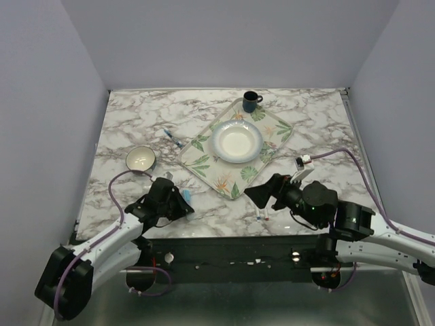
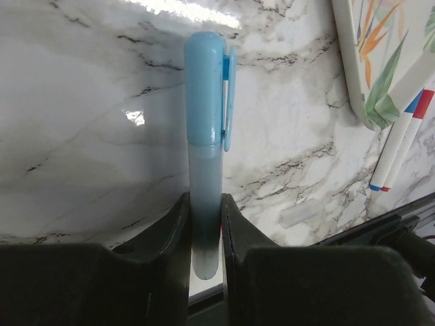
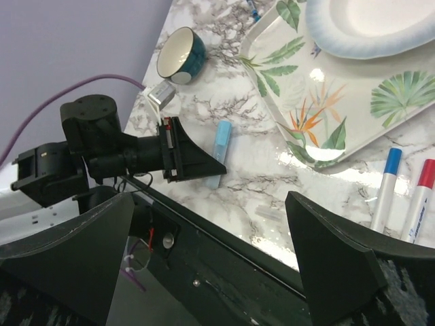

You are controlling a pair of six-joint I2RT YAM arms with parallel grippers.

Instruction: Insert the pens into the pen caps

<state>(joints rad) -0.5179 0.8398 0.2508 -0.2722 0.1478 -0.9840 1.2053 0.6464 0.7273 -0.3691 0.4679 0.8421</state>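
My left gripper is shut on the body of the light-blue marker, low over the table's near left part. Its light-blue cap sits on the marker's far end. The top view shows this gripper and marker. My right gripper is open and empty above the near table edge. Two white markers, one with a blue end and one with a red end, lie side by side beside it. The thin dark blue pen lies left of the tray. A small clear tube lies between the grippers.
A leaf-patterned tray holds a white plate, with a dark mug at its far corner. A small bowl stands at the left. A white connector on a purple cable is on my right arm.
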